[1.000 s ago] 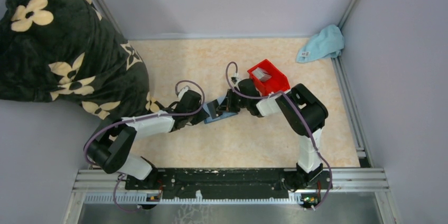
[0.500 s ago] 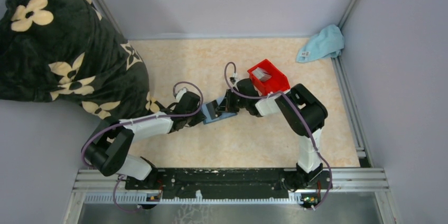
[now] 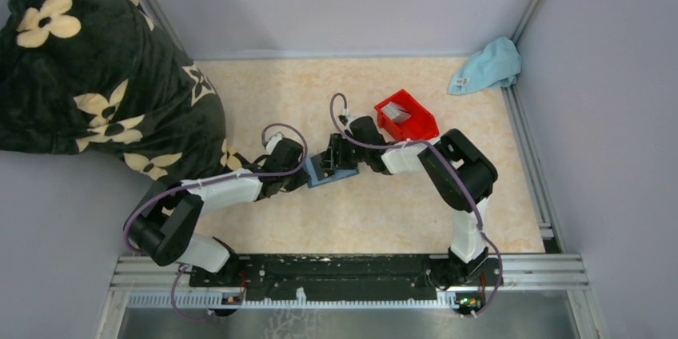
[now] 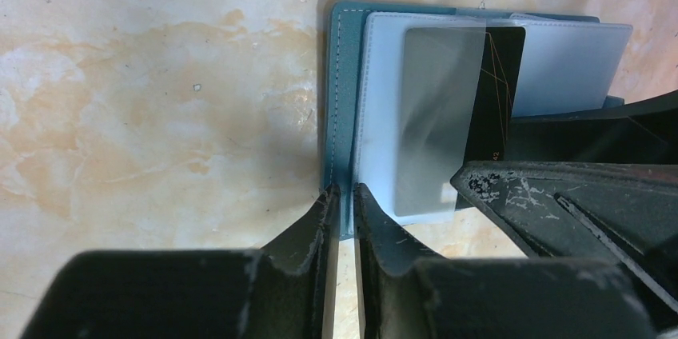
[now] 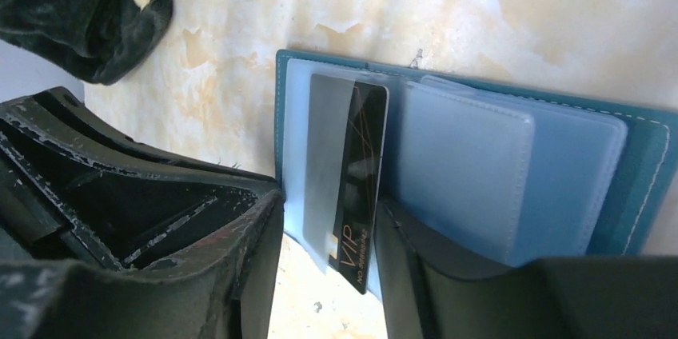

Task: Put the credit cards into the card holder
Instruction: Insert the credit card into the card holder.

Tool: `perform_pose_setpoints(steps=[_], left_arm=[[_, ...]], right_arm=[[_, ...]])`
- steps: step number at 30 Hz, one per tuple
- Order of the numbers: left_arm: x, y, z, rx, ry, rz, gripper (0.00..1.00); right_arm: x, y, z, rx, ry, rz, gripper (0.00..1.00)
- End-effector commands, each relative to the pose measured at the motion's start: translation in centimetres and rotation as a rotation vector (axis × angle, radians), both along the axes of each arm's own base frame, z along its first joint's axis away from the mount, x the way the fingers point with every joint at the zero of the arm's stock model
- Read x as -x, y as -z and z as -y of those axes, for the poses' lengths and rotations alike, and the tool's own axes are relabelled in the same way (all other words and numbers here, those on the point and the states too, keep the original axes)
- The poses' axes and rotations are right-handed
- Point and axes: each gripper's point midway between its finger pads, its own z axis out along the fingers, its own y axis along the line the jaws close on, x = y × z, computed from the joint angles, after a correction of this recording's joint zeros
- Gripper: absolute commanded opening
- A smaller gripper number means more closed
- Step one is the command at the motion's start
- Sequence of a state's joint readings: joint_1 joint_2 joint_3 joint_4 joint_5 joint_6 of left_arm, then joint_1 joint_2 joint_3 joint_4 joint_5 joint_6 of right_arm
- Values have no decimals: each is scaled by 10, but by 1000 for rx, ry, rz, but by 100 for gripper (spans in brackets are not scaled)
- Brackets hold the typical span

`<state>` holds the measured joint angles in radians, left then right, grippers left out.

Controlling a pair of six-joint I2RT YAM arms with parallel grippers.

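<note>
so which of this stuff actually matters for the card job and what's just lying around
In the job: card holder, black card partly in its sleeve, grey card in the red bin, left tool pinching the holder's edge, right tool at the card.
Lying about: light blue cloth, dark flowered blanket.

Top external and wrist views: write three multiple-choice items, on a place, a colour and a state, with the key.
1. The light blue cloth lies in: A) the far right corner; B) the near left corner; C) the middle.
2. The card at the right gripper is: A) red; B) white; C) black.
3. The left gripper is: A) open in the air; B) shut on the card holder; C) shut on nothing.
Key: 1 A, it sits against the far right walls. 2 C, black with gold VIP lettering. 3 B, its fingers pinch the teal edge.
</note>
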<state>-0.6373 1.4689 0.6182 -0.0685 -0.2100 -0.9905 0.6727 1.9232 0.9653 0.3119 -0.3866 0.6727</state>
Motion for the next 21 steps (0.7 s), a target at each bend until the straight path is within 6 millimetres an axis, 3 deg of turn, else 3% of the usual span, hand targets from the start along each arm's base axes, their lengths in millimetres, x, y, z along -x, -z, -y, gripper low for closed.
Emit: perform_pose_setpoints(steps=[1, 8, 21], left_arm=[[50, 56, -44, -195, 5, -213, 19], [50, 58, -42, -184, 7, -217, 19], [49, 59, -37, -164, 15, -214, 18]], right_arm=[[4, 41, 44, 259, 52, -28, 48], [1, 46, 55, 378, 56, -9, 51], [11, 61, 50, 526, 8, 4, 51]])
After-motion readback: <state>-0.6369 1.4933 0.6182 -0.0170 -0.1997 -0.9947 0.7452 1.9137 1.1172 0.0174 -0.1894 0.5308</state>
